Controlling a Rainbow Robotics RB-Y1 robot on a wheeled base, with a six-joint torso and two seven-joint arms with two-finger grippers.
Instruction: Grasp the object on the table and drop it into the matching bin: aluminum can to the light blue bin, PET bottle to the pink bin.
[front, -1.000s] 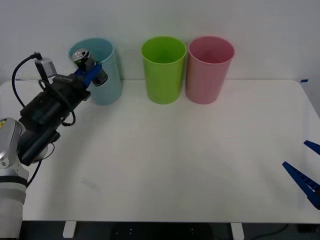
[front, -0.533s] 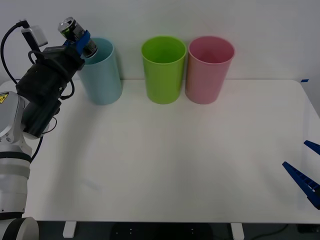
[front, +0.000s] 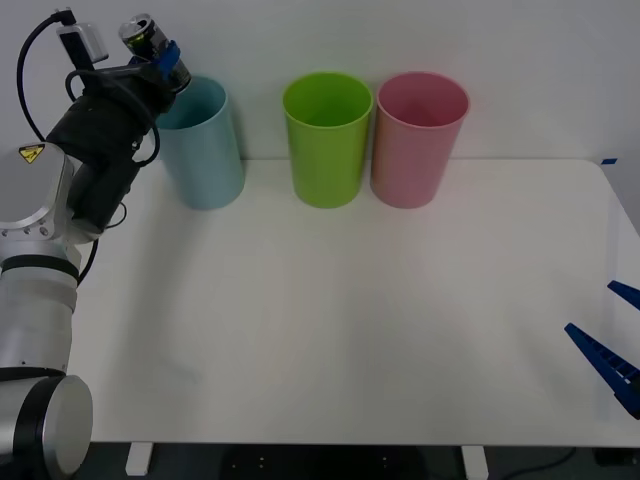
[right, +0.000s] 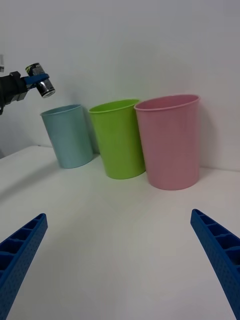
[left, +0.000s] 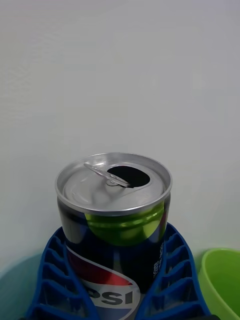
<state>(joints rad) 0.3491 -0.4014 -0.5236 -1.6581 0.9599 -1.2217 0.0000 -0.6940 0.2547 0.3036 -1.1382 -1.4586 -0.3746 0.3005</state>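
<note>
Front view: our left gripper (front: 165, 62) clamps the aluminum can (front: 152, 43) mid-body above the light blue bin (front: 203, 145); opened, probably light, dentable. Right gripper (right: 120, 265) spread wide.

The aluminum can (left: 114, 220) is dark navy with a silver top, a lime-green patch under the rim and a red, white and blue logo band with black lettering. Ribbed blue fingers (left: 52, 280) flank it. The light blue bin (front: 203, 145) is pale blue, its neighbour bin (front: 326, 140) lime green, the pink bin (front: 418, 138) pink. The table (front: 380, 320) is plain white.
</note>
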